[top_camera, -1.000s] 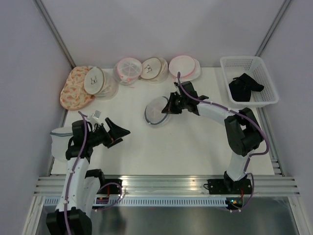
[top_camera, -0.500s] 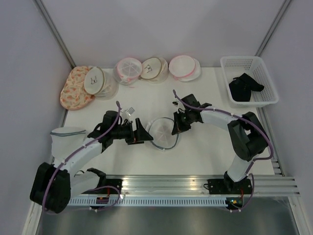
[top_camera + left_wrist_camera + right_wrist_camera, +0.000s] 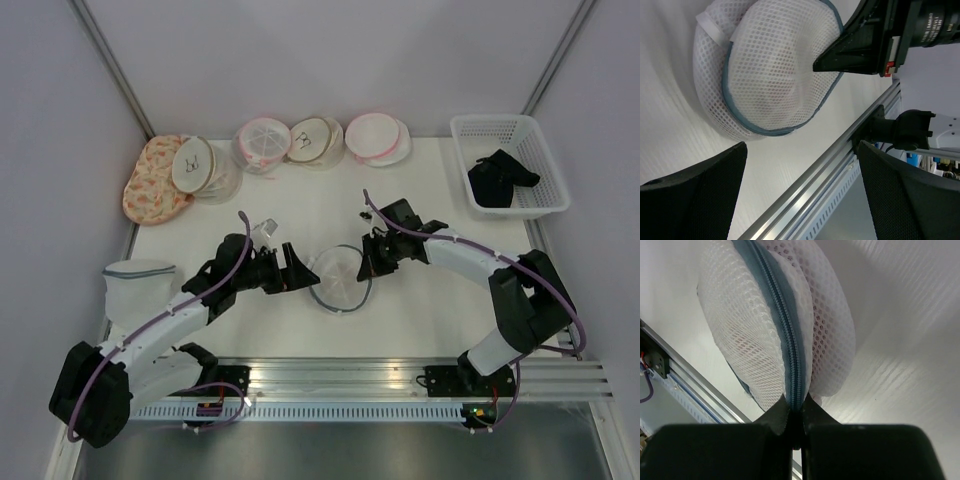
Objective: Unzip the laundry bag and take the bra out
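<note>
The left gripper [image 3: 800, 150] gapes wide and empty just beside the round white mesh laundry bag with a grey-blue zipper rim [image 3: 338, 278], which lies mid-table. The right gripper [image 3: 796, 415] pinches its closed zipper, so unzipping looks unstarted. A small black fabric bra [image 3: 500, 178] lies in the white plastic basket [image 3: 535, 135].

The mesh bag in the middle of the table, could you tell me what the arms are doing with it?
The right gripper pinches the laundry bag by its grey-blue zipper rim. The left gripper hovers open at the bag's other side, not touching it. The zipper looks closed where visible.
</note>
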### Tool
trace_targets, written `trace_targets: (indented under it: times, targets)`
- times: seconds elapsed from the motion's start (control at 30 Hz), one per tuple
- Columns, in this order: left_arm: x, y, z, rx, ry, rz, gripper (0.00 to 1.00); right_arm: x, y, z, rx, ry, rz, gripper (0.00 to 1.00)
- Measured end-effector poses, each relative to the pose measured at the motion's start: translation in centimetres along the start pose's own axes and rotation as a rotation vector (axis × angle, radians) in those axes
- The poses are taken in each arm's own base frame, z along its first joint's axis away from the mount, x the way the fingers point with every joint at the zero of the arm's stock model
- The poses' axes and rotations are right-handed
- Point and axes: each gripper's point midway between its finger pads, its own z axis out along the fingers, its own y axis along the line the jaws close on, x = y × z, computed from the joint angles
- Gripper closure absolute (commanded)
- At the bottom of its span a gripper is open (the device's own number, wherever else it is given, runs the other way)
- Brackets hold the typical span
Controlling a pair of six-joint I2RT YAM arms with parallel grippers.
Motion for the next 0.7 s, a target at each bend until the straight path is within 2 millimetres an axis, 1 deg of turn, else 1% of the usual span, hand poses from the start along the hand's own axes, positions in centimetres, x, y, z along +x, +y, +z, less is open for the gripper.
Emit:
trace_targets:
  times: [0.1,0.2,0.23,0.3,0.4,0.5,0.63,0.7]
  targets:
    - [-0.7,-1.3,-0.9,0.038,-0.041,0.013,0.06,-0.8,0.1,-0.3,0.013,-0.04,0.001,1.0]
    - [-1.2,-2.2,-1.8,0.061,-0.077,0.018,0.06,-1.8,-0.1,0.1,0.032,-0.077,0.037,0.99]
    - [-1.5,-2.5,-2.2,0.063,-0.098,0.021,0.05,-2.4,-0.1,0.5,0.035,-0.088,0.06,1.0]
    - [-1.8,-3.0,-3.3,0.067,-0.136,0.026,0.05,-4.4,0.0,1.7,0.031,-0.115,0.111,1.0]
    - [-2.7,-3.7,-5.2,0.065,-0.22,0.039,0.04,-9.1,0.5,4.3,0.007,-0.172,0.174,1.0]
    - [-3.3,-3.7,-7.0,0.036,-0.294,0.028,0.04,-14.8,1.5,7.0,-0.033,-0.252,0.234,1.0]
    - [-3.7,-3.4,-8.4,0.006,-0.355,-0.002,0.04,-22.2,3.6,9.3,-0.134,-0.374,0.295,1.0]
    - [-3.6,-3.1,-8.6,-0.007,-0.359,-0.016,0.04,-25.2,4.6,9.9,-0.191,-0.435,0.306,0.96]
